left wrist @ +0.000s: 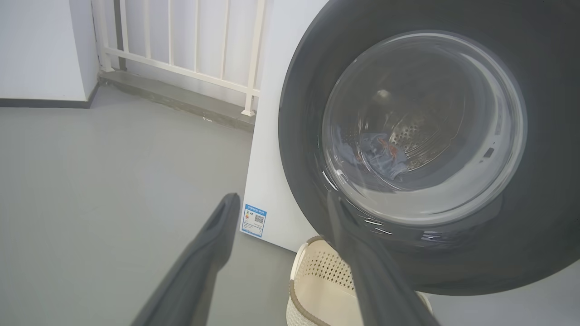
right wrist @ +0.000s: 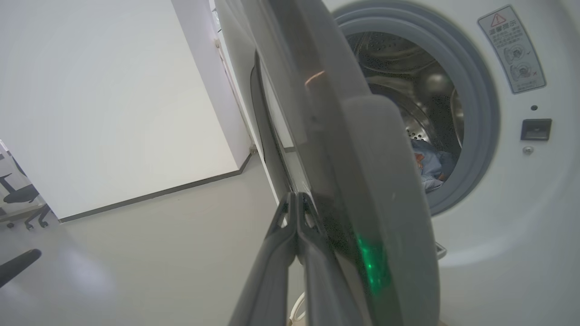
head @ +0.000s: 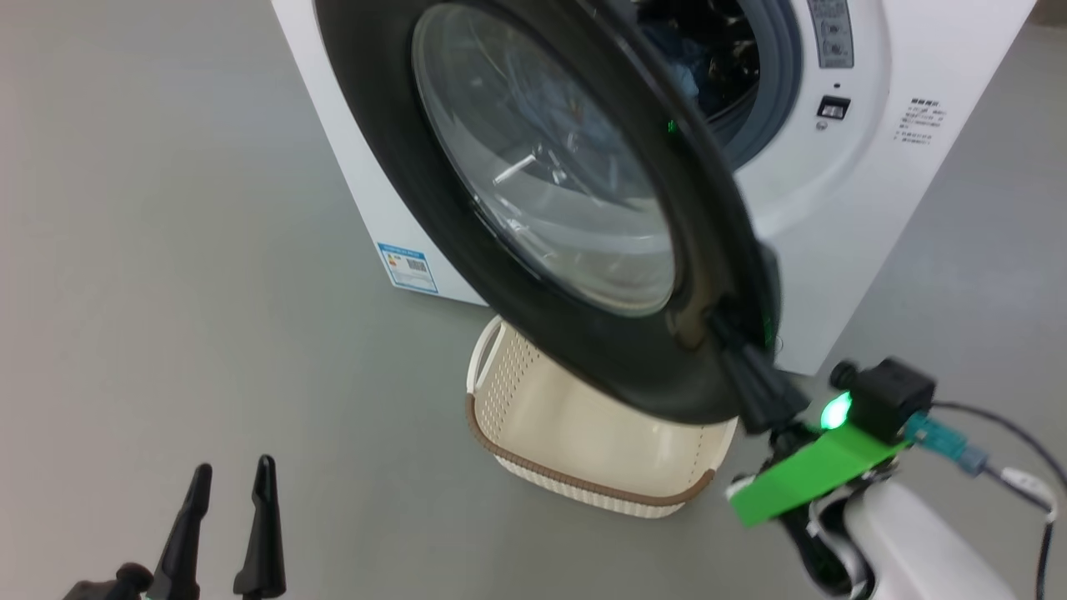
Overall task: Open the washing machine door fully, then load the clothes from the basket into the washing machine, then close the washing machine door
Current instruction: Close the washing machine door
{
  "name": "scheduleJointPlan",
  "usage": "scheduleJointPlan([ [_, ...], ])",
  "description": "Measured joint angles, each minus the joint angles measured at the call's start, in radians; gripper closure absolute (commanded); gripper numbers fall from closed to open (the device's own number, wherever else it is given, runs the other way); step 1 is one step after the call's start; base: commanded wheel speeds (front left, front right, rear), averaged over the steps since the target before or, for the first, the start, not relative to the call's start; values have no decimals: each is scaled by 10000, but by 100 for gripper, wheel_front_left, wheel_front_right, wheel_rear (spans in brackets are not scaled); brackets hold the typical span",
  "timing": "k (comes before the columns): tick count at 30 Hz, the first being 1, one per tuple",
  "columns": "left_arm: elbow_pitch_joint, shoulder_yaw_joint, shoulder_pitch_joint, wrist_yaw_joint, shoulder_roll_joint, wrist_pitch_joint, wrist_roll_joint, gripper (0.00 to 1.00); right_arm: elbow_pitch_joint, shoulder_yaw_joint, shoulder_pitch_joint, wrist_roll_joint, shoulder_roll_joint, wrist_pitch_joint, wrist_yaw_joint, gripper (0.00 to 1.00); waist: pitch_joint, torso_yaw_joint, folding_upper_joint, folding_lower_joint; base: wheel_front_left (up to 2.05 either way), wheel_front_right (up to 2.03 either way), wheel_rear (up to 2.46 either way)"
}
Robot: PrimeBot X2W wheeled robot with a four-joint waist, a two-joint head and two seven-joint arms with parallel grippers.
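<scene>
Head view: the washing machine door (head: 542,158) stood half-swung off the washing machine (head: 875,208), the empty basket (head: 517,375) on the floor (head: 167,250) just in front of it, right fingers (head: 750,375) pressed shut against the door's rim, left fingers (head: 263,500) spread open, well clear. Left wrist: the clothes (left wrist: 378,156) lay inside the machine's drum (left wrist: 414,131), seen through the door. Right wrist: loading looked done and closing was in hand; the next move called for a steady push toward the machine until the door shut.

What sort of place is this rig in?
Probably a laundry setup in a lab or office space rather than a home: a washer standing alone on a bare grey floor, a white railing behind it, and an office chair off to one side.
</scene>
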Motion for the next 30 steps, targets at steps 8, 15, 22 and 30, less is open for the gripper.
scheduleJointPlan([
  [8,-157,-94,-436,0,-105,0,-31,0,428,-930,-930,-107,-123,-2,-2,100,535,-41,0,0,0,0,0],
  [15,-226,-420,-779,0,-226,0,-59,0,857,-1160,-1736,-215,-334,-2,0,100,974,60,0,0,0,0,0],
  [22,-251,-761,-1230,0,-313,0,-142,0,1264,-1871,-2437,-244,-604,-2,-2,100,1364,373,0,0,0,0,0],
  [30,-324,-1039,-1651,0,-418,0,-226,0,1795,-2360,-3527,-364,-700,-2,0,100,1925,702,0,0,0,0,0],
])
